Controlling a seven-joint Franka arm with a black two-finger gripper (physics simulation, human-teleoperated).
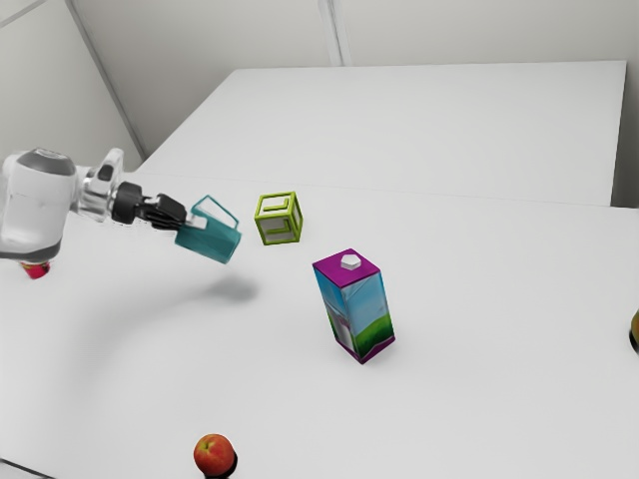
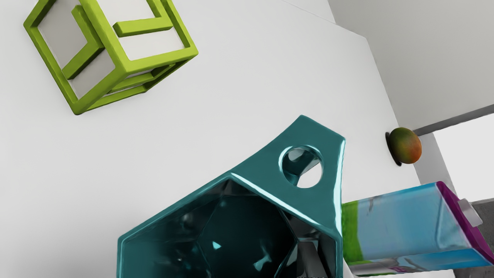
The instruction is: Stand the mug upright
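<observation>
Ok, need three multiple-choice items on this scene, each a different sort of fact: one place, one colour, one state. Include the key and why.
1. Where is the apple in the exterior view?
A) At the top edge
B) Near the bottom edge
C) At the right edge

2. What colour is the top of the carton?
A) Yellow
B) White
C) Purple

3. What state is the mug in?
A) Tilted, held above the table
B) Upright on the table
C) Lying on its side on the table

Key:
1: B, the exterior view has it low down, toward that view's left.
2: C, the exterior view shows a purple top around a white cap.
3: A, it leans in the gripper, with its shadow on the table apart from it.
</observation>
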